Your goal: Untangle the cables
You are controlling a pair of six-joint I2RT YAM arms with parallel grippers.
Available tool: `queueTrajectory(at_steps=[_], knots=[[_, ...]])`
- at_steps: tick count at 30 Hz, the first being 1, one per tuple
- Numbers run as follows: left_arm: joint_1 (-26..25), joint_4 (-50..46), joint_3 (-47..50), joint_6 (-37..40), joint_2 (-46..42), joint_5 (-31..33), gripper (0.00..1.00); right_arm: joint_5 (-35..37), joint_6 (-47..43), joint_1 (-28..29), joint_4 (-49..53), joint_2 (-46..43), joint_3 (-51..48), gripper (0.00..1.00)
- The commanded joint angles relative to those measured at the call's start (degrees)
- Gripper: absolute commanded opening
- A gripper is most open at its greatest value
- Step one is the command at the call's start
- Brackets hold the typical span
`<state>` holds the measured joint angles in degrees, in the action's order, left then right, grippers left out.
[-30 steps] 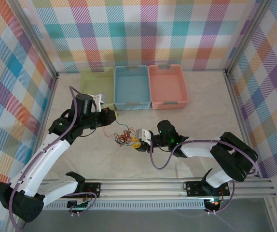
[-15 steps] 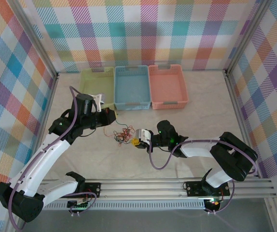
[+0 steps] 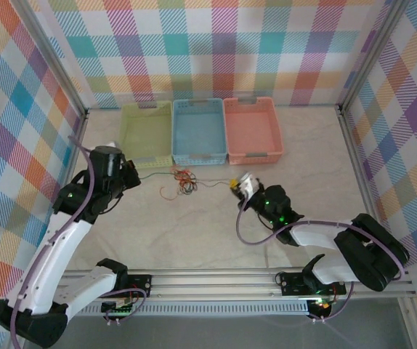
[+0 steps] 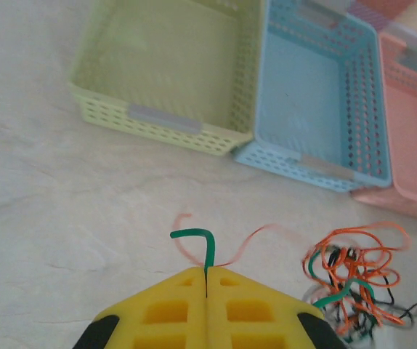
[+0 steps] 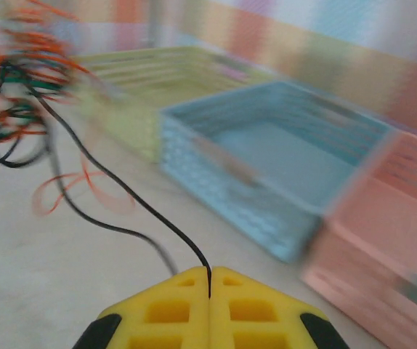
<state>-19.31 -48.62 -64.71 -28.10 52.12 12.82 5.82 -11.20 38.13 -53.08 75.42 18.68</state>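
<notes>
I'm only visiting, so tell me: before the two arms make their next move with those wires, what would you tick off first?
1. Is the left gripper shut on the green cable? Ok.
2. Is the right gripper shut on the black cable? Ok.
3. Does the tangle lie between both grippers? Ok.
4. Is the orange cable free of the other two? Not ok, knotted.
5. Is the tangle clear of the blue basket? Ok, it lies just in front.

Both arms reach forward, left gripper (image 3: 133,177) and right gripper (image 3: 234,184) clamped closed, well apart.
</notes>
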Motion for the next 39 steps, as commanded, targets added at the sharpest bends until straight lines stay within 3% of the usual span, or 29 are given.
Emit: queueTrajectory(at_steps=[1, 5, 10, 20, 28, 33, 39], knots=[[1.19, -5.02, -2.21, 0.40, -2.72, 7.57, 0.00, 13.08, 10.82, -3.70, -0.35, -2.92, -1.75, 0.00], [1.32, -6.99, -3.05, -0.01, -6.30, 12.83, 0.00, 18.84, 15.50, -6.53, 2.82, -5.81, -3.02, 0.00], [1.38, -8.91, -4.14, -0.08, -7.39, 14.41, 0.00, 23.78, 20.56, -8.59, 7.95, -7.97, -3.04, 0.00], [1.38, -15.09, -9.25, 0.58, -8.70, 28.00, 0.00, 29.68, 31.23, -12.99, 19.95, -9.84, -1.97, 0.00], [1.34, -18.43, -12.64, 2.22, -9.23, 37.13, 0.00, 30.47, 36.47, -15.39, 23.96, -10.47, -1.89, 0.00], [1.38, -18.32, -13.56, 3.39, -9.51, 37.80, 0.00, 31.42, 38.04, -15.81, 25.73, -10.44, -1.46, 0.00], [1.39, -19.98, -16.20, 4.96, -8.57, 43.82, 0.00, 31.97, 40.79, -16.95, 28.54, -10.42, -0.85, 0.00]])
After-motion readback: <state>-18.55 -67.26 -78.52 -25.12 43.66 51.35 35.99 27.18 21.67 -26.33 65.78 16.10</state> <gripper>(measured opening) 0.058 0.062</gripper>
